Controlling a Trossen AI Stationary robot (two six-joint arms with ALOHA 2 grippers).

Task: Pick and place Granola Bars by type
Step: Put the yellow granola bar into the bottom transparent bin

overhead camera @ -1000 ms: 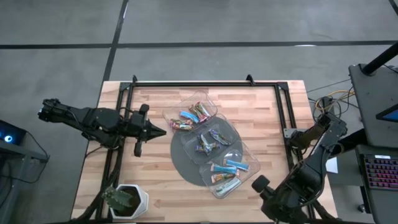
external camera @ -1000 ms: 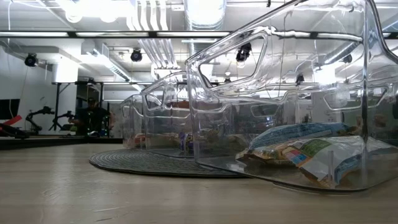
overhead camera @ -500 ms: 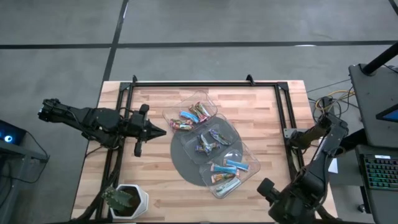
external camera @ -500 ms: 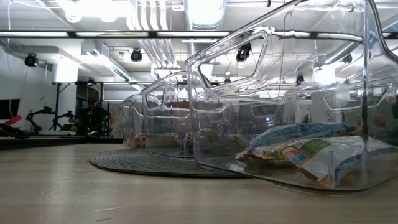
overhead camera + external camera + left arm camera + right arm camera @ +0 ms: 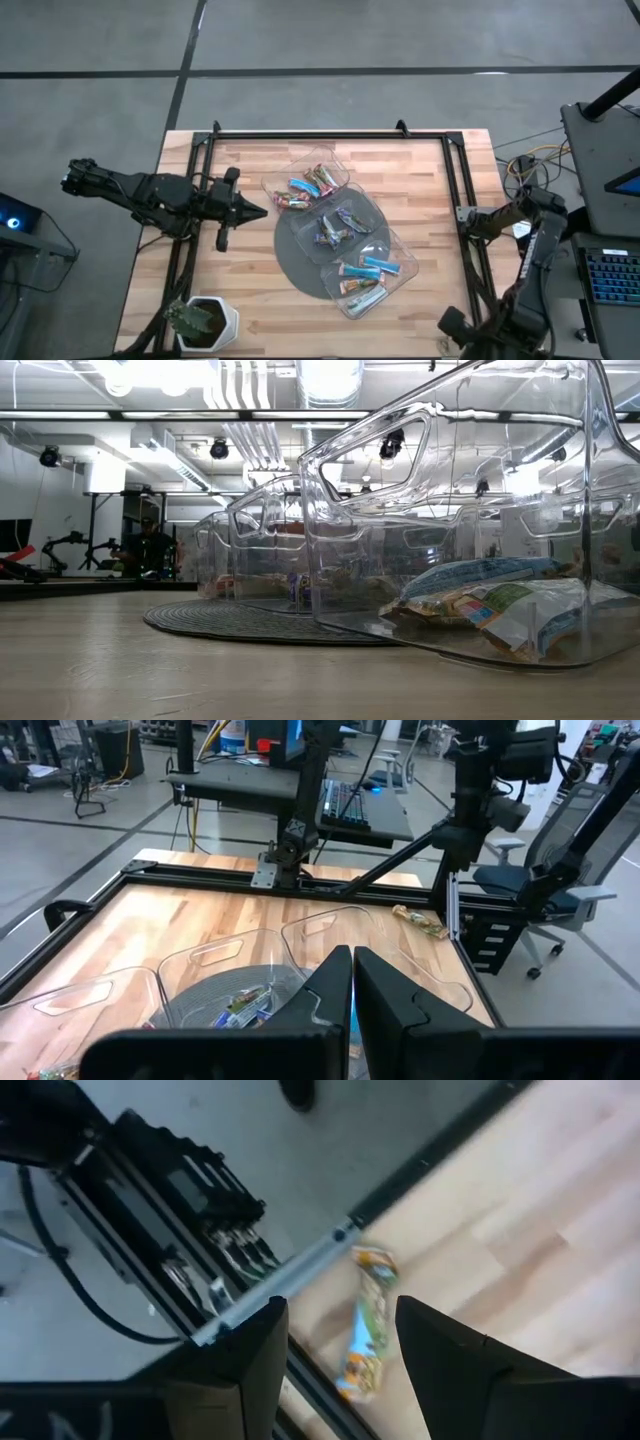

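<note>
- high view: i see three clear trays (image 5: 377, 228) of granola bars (image 5: 362, 266) on the grey disc (image 5: 297, 262) at table centre. left gripper (image 5: 258, 211) sits at nine o'clock of them, fingers together; right arm is off the table's five o'clock corner.
- right wrist view: right gripper (image 5: 340, 1348) gapes, empty, over a loose bar (image 5: 366, 1323) by the table's rail, probably orange.
- left wrist view: that stray bar (image 5: 419, 920) lies on wood.

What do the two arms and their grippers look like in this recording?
Both arms are matte black, built of chunky jointed segments. The left gripper has two flat black fingers tapering to a wedge. The right gripper has broad, angular black fingers. Cables on both are visible.
</note>
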